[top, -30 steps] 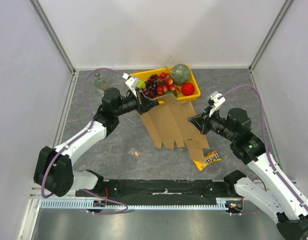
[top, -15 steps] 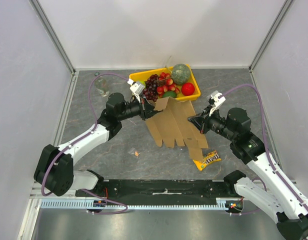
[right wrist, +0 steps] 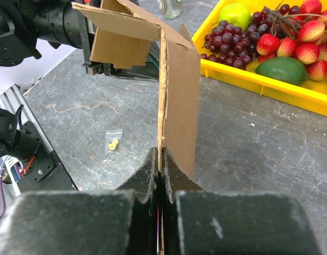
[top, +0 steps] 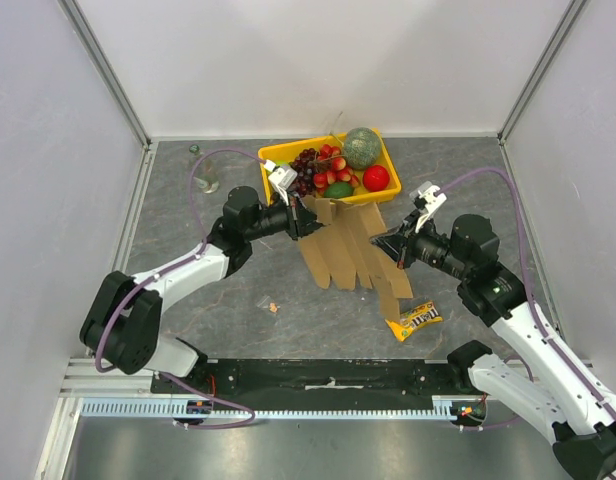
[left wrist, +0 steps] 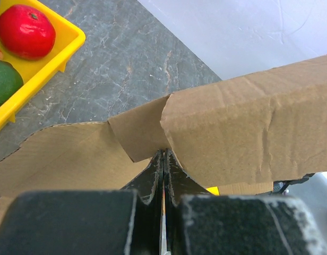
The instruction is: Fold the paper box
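Note:
The paper box [top: 346, 248] is a brown cardboard sheet with flaps, held up off the table between both arms in front of the yellow tray. My left gripper [top: 300, 217] is shut on its left edge; in the left wrist view the cardboard [left wrist: 243, 127] bends over the closed fingertips [left wrist: 163, 154]. My right gripper [top: 388, 246] is shut on the right edge, and in the right wrist view the sheet [right wrist: 179, 90] stands edge-on, rising from the pinched fingertips [right wrist: 161, 153].
A yellow tray [top: 271, 153] of fruit sits behind the box. A yellow candy packet [top: 412, 320] lies near the front right. A small clear bag [top: 272, 305] lies front left, and a glass jar [top: 204, 182] stands at the back left.
My left gripper has swung right and toward the right arm, pushing the sheet narrower and bending its left part up. The right gripper has shifted slightly left.

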You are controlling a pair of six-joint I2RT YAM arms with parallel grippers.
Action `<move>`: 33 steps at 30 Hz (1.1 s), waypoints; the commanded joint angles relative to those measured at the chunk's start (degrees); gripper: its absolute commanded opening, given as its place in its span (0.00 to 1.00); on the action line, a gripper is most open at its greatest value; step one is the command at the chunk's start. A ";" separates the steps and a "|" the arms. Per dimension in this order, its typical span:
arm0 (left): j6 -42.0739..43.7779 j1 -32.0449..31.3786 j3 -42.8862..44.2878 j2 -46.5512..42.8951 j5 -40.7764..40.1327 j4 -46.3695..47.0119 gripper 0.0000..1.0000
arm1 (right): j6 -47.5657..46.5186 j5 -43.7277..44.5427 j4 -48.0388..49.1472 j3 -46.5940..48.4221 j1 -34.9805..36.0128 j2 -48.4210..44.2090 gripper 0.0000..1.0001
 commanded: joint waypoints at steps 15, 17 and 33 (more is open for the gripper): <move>2.16 -0.57 -2.07 -20.58 -6.98 -18.16 0.02 | -0.77 8.55 -15.97 6.66 0.12 5.52 0.00; 3.12 -0.57 -2.69 -25.94 -9.09 -22.47 0.02 | -0.86 9.16 -18.43 7.45 0.20 6.48 0.00; 4.10 2.68 -2.25 -28.97 -19.91 -23.91 0.02 | -9.47 12.68 -25.64 11.05 0.20 18.26 0.00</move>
